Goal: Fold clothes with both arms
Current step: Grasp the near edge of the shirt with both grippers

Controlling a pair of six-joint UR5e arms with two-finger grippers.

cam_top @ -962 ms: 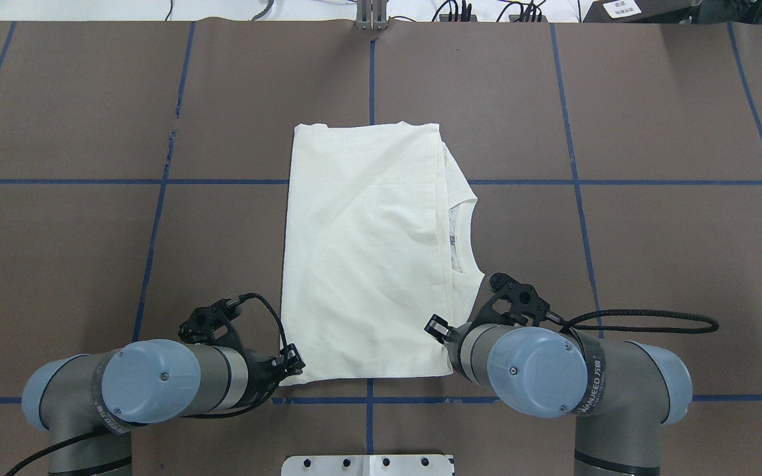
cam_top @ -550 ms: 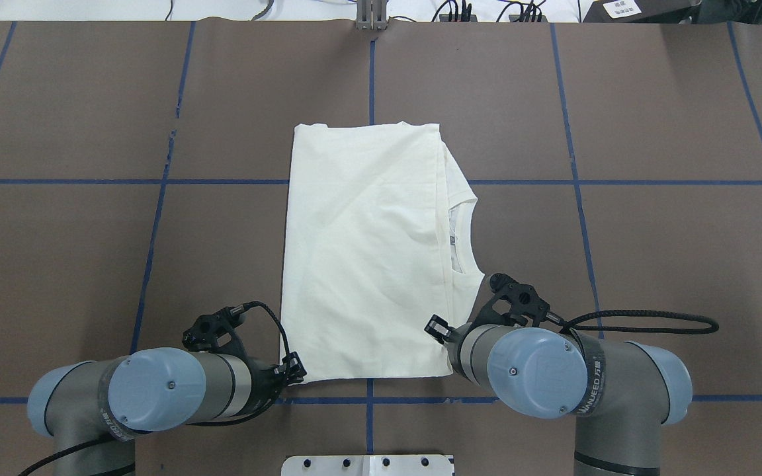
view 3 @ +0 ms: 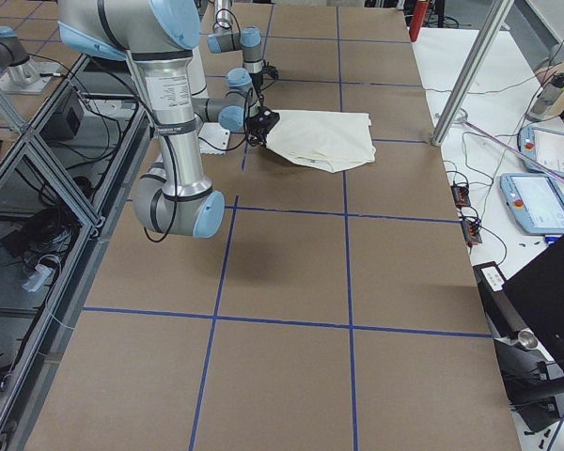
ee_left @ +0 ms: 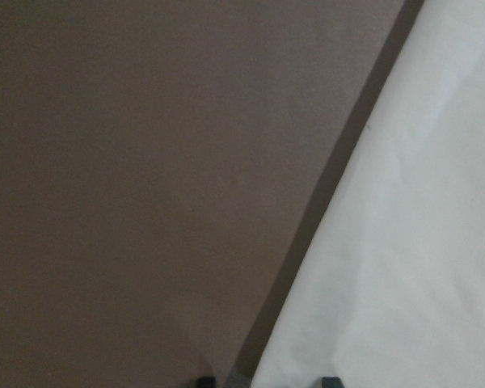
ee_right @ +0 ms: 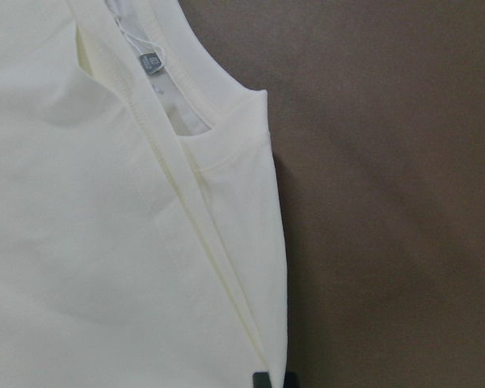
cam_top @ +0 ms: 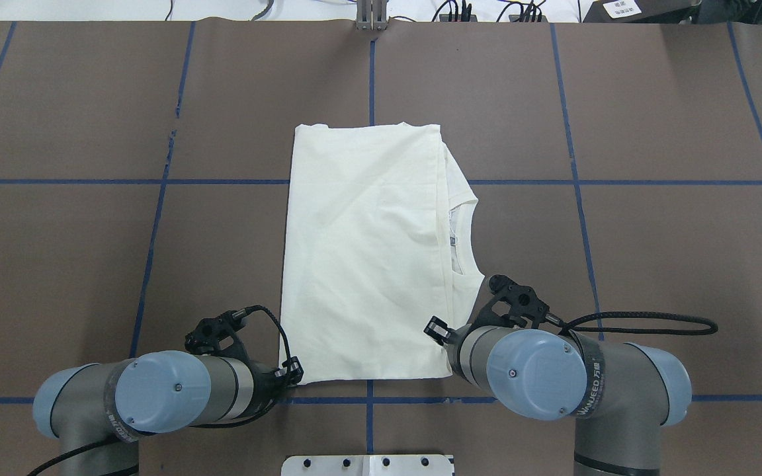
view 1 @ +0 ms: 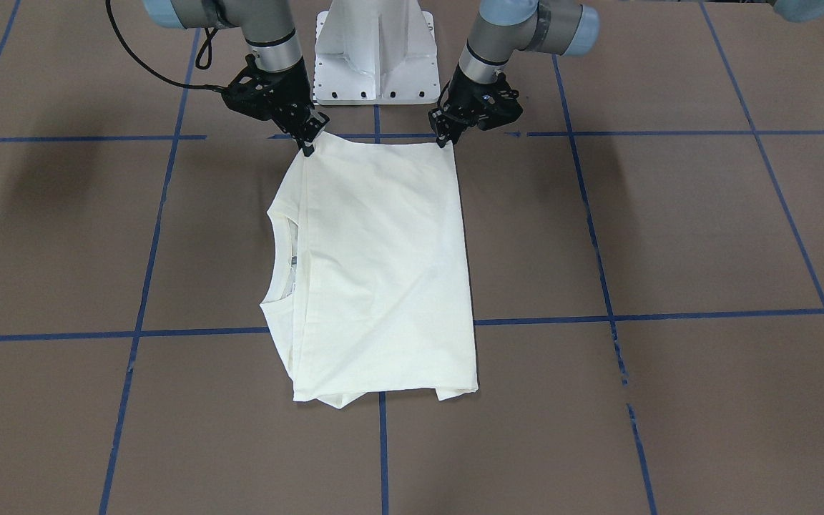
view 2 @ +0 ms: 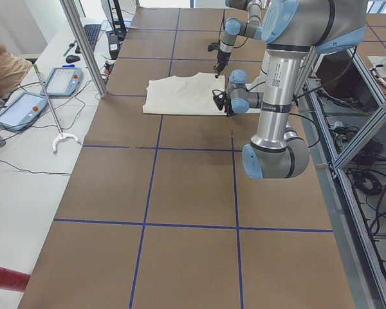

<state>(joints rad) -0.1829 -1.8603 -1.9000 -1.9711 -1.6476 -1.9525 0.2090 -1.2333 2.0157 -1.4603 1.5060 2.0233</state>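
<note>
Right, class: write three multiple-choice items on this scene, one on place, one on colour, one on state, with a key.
1. Where are the left tool and right tool? A at the T-shirt's corners nearest the base; B at its far edge; C raised high.
2. The tape lines are: A red; B blue; C yellow.
3. The T-shirt is: A hanging; B balled up; C folded flat.
Key: 1 A, both tips meet the near corners; 2 B, blue lines cross the brown table; 3 C, layers lie flat on it.
</note>
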